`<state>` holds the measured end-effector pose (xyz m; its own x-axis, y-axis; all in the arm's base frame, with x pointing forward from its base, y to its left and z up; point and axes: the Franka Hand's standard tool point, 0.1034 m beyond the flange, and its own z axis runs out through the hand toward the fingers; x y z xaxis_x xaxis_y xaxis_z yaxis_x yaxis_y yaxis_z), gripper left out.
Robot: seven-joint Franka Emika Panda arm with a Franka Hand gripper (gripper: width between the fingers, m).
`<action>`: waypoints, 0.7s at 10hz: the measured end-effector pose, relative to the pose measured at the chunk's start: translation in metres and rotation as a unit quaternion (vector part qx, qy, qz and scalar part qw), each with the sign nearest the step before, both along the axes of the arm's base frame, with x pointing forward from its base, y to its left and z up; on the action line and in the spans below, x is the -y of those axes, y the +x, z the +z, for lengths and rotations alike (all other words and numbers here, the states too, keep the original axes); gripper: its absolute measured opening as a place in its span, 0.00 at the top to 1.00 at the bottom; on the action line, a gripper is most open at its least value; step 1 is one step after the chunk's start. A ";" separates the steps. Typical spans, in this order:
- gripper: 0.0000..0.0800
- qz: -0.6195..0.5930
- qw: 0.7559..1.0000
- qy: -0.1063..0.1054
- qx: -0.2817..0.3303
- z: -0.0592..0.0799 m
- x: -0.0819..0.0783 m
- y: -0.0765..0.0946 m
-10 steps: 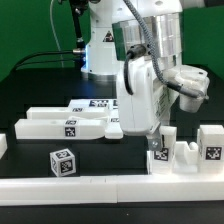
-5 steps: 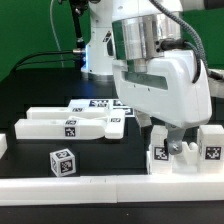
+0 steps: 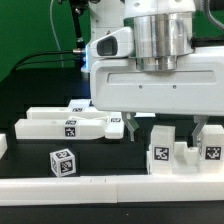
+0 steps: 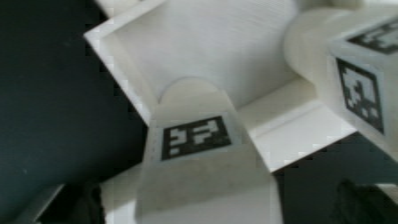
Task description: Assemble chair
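Observation:
In the exterior view my gripper [image 3: 167, 128] hangs open, one finger [image 3: 130, 125] on each side, over a chunky white chair piece [image 3: 172, 156] at the front right. That piece stands on the table and carries two marker tags. Nothing is held between the fingers. The wrist view looks straight down on the same piece [image 4: 205, 110], one tag on its rounded end, another on a block beside it; my gripper [image 4: 214, 208] straddles it with dark fingers [image 4: 356, 200] at the frame's corners. Long white chair parts [image 3: 65, 125] lie to the exterior view's left.
A small tagged white cube [image 3: 62, 162] sits at the front left. A white rail [image 3: 100, 186] runs along the table's front edge, with a white stub [image 3: 3, 146] at the far left. The marker board [image 3: 92, 104] lies behind the long parts. The robot's base stands at the back.
The jaws have opened wide and let go of the white piece at the front right. The hand has turned to face the exterior camera squarely.

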<state>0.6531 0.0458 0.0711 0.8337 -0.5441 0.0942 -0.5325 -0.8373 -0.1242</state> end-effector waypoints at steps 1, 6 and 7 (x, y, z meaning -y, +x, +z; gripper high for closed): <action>0.30 -0.009 1.000 0.001 -0.001 0.000 0.000 0.000; 0.64 -0.198 0.980 0.026 -0.018 -0.001 0.004 -0.002; 0.64 -0.275 0.960 0.036 -0.029 -0.001 0.003 -0.003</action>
<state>0.6498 0.0429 0.0705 0.4206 -0.9073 0.0020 -0.8998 -0.4174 -0.1269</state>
